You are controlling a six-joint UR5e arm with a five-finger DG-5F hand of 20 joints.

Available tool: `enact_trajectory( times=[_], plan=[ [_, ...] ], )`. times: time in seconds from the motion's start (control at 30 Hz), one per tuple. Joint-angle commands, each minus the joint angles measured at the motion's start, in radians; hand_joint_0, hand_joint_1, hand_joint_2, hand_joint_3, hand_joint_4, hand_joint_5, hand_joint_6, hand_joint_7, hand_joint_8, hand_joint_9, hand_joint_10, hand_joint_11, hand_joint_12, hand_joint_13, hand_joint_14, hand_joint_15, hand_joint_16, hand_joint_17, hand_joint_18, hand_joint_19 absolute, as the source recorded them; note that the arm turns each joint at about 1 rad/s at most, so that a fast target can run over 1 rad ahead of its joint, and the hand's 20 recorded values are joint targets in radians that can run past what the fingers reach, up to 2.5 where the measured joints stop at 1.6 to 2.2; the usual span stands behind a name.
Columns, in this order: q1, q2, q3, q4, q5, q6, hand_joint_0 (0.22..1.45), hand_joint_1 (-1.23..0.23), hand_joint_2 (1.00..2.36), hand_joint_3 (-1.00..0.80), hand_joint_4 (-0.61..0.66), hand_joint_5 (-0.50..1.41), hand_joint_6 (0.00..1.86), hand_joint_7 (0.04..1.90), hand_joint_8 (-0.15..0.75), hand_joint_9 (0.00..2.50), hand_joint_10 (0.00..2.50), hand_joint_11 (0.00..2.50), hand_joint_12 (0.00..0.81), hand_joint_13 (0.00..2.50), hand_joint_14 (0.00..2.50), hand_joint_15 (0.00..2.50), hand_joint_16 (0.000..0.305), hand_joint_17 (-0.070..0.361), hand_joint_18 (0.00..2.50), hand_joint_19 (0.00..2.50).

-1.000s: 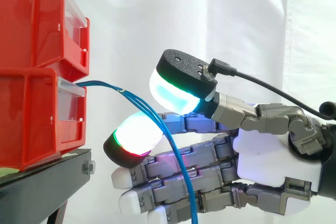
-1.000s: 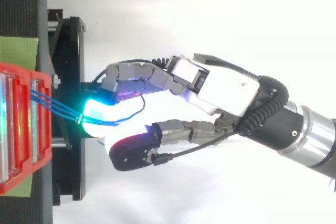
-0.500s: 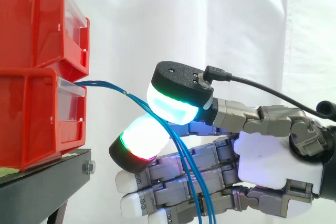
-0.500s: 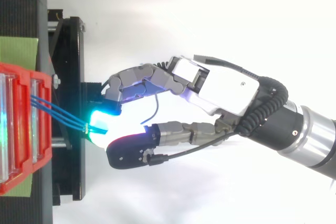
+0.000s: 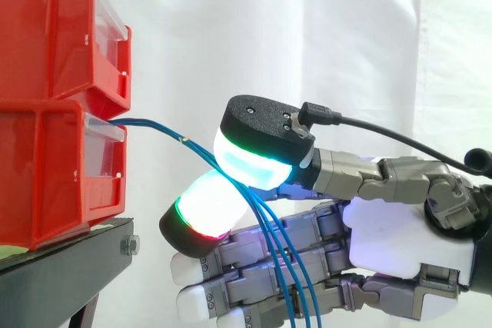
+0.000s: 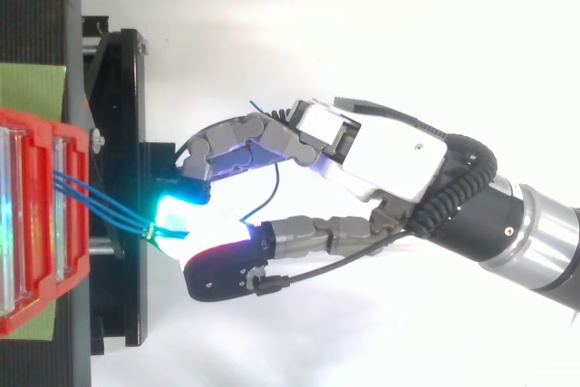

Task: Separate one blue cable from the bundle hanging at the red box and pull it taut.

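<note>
A bundle of thin blue cables (image 5: 154, 124) comes out of the lower of two stacked red bins (image 5: 54, 167) and slopes down to the right. In the top view the cables (image 6: 104, 206) run together from the bin front (image 6: 68, 215) to one spot at the glowing pads. My hand (image 5: 400, 236) reaches in from the right, level with the lower bin. Its black-backed thumb pad (image 5: 257, 163) presses down towards a white-and-red glowing fingertip (image 5: 204, 209), with the cables pinched between them. Below the pinch the strands fan apart across the other fingers and leave the view's bottom edge.
The bins stand on a black stand (image 5: 61, 266) at the left, with a bolt at its near corner. A green mat (image 6: 32, 88) lies under the bins in the top view. A white curtain (image 5: 323, 28) hangs behind, with open space above and right of the hand.
The thumb pad has come down and left onto the cables, closing against the glowing fingertip. The strands below the pinch have spread apart. The hand has stayed in the same place.
</note>
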State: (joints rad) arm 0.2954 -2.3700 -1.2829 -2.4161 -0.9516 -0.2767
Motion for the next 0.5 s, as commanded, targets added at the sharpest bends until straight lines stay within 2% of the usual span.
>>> enact_trajectory(
  times=[0.0,0.2,0.47],
  plan=[
    [0.001,0.0,0.0,-0.001,-0.001,0.002,0.69,-0.77,1.02,-0.3,0.05,-0.22,0.91,0.99,0.285,0.75,0.02,0.61,0.333,0.74,0.01,0.36,0.044,0.099,0.64,0.45],
    [-0.001,0.0,0.0,-0.004,-0.001,0.011,0.73,-0.8,1.01,-0.37,0.05,-0.22,0.92,0.94,0.276,0.77,0.02,0.64,0.33,0.76,0.01,0.37,0.043,0.097,0.64,0.44],
    [-0.007,0.0,0.0,-0.015,-0.01,0.019,0.77,-0.83,1.0,-0.5,0.07,-0.22,0.93,0.97,0.275,0.79,0.02,0.65,0.325,0.76,0.01,0.38,0.042,0.095,0.65,0.43]
  ],
)
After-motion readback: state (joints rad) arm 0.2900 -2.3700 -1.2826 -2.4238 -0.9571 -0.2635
